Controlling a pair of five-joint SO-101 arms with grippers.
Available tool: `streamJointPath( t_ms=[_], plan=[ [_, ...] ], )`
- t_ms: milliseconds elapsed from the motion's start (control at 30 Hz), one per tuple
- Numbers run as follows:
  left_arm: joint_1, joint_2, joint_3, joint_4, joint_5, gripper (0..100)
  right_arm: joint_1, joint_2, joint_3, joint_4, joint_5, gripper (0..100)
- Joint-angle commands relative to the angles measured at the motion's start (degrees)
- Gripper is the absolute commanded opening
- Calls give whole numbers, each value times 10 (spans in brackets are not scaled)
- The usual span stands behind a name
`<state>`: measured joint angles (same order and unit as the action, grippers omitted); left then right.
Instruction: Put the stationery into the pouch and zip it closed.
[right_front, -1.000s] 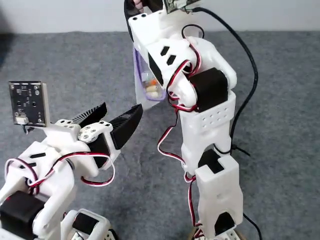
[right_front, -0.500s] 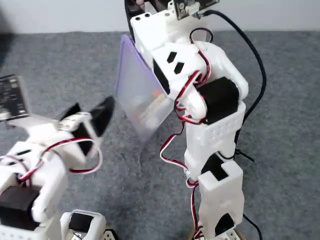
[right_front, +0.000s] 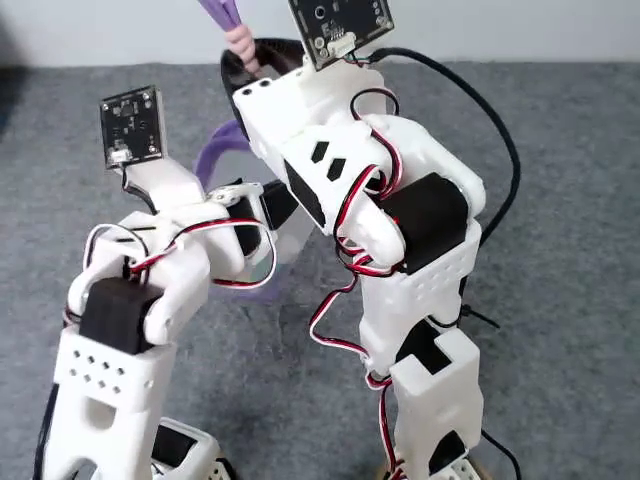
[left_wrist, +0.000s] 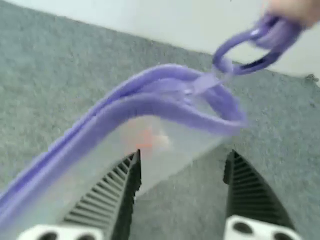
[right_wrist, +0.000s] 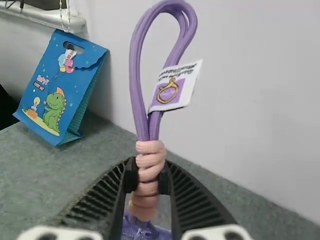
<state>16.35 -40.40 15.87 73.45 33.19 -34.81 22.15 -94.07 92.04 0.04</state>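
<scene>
A clear pouch with purple zip trim hangs in the air, and something orange shows blurred inside it. Its purple trim curves out between the two arms in the high view. My right gripper is shut on the pink pull under the pouch's purple loop strap, which carries a paper tag. Seen from above, that gripper is high at the back, with the pull sticking up. My left gripper is open, its ribbed fingers close to the pouch; it also shows beside the right arm.
Grey carpet-like cloth covers the table. A blue gift bag with a dinosaur leans against the pale back wall. The right arm's black cable loops over the table at the right.
My left arm has come down and swung right, bringing its open fingers close to the pouch. The right arm has shifted the pouch a little.
</scene>
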Motion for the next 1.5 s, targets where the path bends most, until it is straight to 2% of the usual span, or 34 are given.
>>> streamJointPath(
  t_ms=[0,167,333,367,600,833,1000,1233,1467],
  plan=[
    [11,0,-55,49,18,264,20,-39,-18,20,-44,7],
    [10,0,-119,146,29,264,45,-17,-20,31,-83,7],
    [11,0,-243,269,25,264,47,-12,-20,31,-88,7],
    [11,-1,-262,273,17,264,47,-12,-20,31,-88,7],
    [4,-58,-260,270,-89,268,47,-15,-20,73,-71,7],
    [-84,-65,-213,269,-216,269,46,-28,-19,104,-57,7],
    [-102,-64,-212,269,-299,269,14,-35,-19,108,-42,7],
    [-100,-51,-179,244,-324,269,-17,-36,-19,109,-38,7],
    [-99,-50,-104,143,-324,269,-37,-48,-18,109,-38,7]
  ],
)
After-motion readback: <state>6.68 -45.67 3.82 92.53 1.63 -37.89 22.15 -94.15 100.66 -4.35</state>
